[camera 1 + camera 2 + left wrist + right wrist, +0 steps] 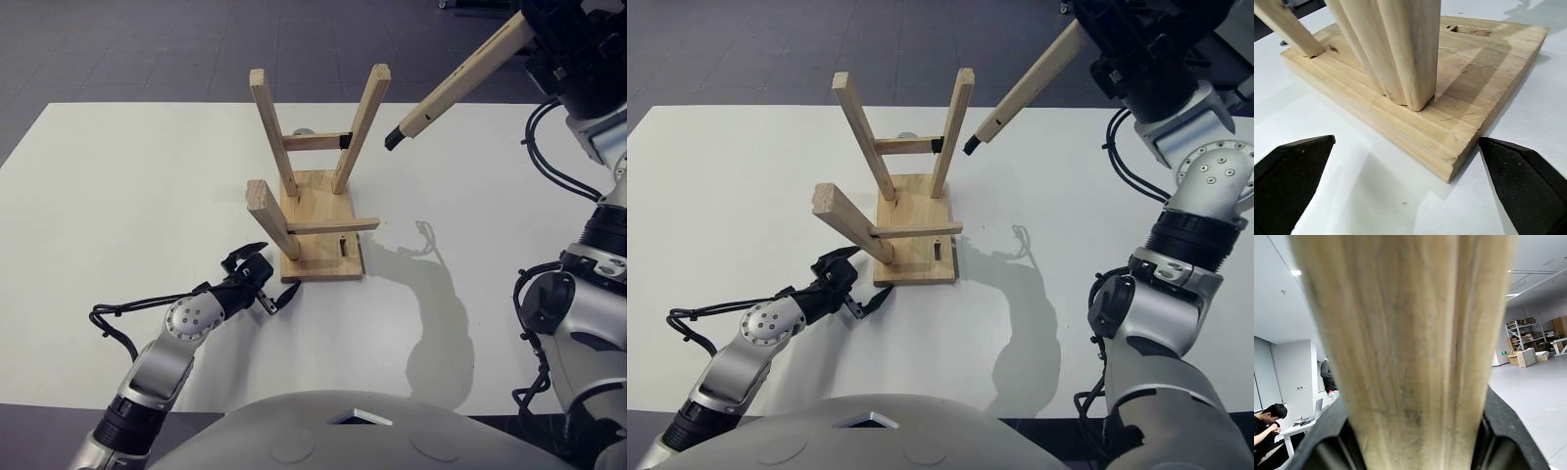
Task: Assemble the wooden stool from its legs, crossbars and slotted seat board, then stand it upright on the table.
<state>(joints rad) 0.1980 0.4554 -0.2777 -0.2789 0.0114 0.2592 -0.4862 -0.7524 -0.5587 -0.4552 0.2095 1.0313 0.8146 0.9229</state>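
The white table (118, 196) has the seat board (323, 201) lying flat near its middle. Three legs stick up out of the board. One leg (272, 132) stands at the board's 11 o'clock corner and one leg (361, 127) at its 1 o'clock corner, and both lean a little. A short crossbar (313, 141) joins these two legs high up. The third leg (267, 217) stands at the 7 o'clock corner and tips toward 10 o'clock. Another crossbar (333, 226) runs from this leg toward 3 o'clock, and its far end touches nothing. A small open slot (343, 248) shows in the board at the 5 o'clock corner. The left gripper (266, 279) is low by the table at 7 o'clock from the board, just beside its corner. Its two black fingers (1288, 166) are spread wide and touch no wood. The right gripper (541, 27) is high in the air at 1 o'clock from the board. It is pinching the fourth leg (460, 83) partway along its length. This leg slants down toward 8 o'clock, and its black tip (394, 140) hangs in the air near the 1 o'clock leg.
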